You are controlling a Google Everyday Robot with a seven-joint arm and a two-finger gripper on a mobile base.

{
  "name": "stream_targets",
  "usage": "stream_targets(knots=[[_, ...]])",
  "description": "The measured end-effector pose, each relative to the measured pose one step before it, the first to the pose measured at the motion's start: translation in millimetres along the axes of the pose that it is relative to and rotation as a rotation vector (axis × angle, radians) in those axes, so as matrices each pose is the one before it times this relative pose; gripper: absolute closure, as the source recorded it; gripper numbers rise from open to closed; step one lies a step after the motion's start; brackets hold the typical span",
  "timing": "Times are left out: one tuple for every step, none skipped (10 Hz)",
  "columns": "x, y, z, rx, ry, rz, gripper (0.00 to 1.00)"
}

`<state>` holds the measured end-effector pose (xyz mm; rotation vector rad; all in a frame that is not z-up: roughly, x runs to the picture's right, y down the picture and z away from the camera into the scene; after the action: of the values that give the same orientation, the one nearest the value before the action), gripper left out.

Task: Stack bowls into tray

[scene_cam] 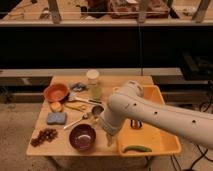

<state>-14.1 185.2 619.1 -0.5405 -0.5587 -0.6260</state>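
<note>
The dark maroon bowl (82,137) sits at the front of the wooden table (64,148). At the table's left stands the orange bowl (56,92). The yellow tray (159,141) lies on the table's right side, partly covered by my white arm. My gripper (109,136) hangs at the arm's end, just right of the maroon bowl and at the tray's left wall. It looks open and I see nothing in it.
A small metal cup (97,110), a tall pale cup (93,84), a spoon (76,121), a blue sponge (56,118), grapes (44,135) and an orange fruit (56,106) share the table. A green pepper (136,148) lies in the tray.
</note>
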Motion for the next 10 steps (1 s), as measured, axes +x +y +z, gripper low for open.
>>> stream_targets(knots=[[-0.28, -0.33, 0.11, -0.00012, -0.00032, -0.00088, 0.35], [0.25, 0.11, -0.10, 0.00043, -0.00033, -0.00027, 0.35], [0.06, -0.37, 0.29, 0.00193, -0.00518, -0.00515, 0.35], [-0.08, -2.32, 3.18, 0.00008, -0.01946, -0.02802, 0.35], [-2.87, -5.98, 4.69, 0.00055, -0.01808, -0.03265, 0.35], [-5.50, -9.63, 10.59, -0.00684, -0.01581, -0.03793, 0.35], [-5.35, -9.16, 14.01, -0.00690, 0.01250, -0.04752, 0.35], [-0.36, -3.28, 9.95, -0.00496, 0.02553, -0.02340, 0.35], [1.28, -2.13, 11.25, -0.00658, 0.03340, -0.02257, 0.35], [0.68, -1.98, 5.10, -0.00831, 0.03855, -0.01918, 0.35]])
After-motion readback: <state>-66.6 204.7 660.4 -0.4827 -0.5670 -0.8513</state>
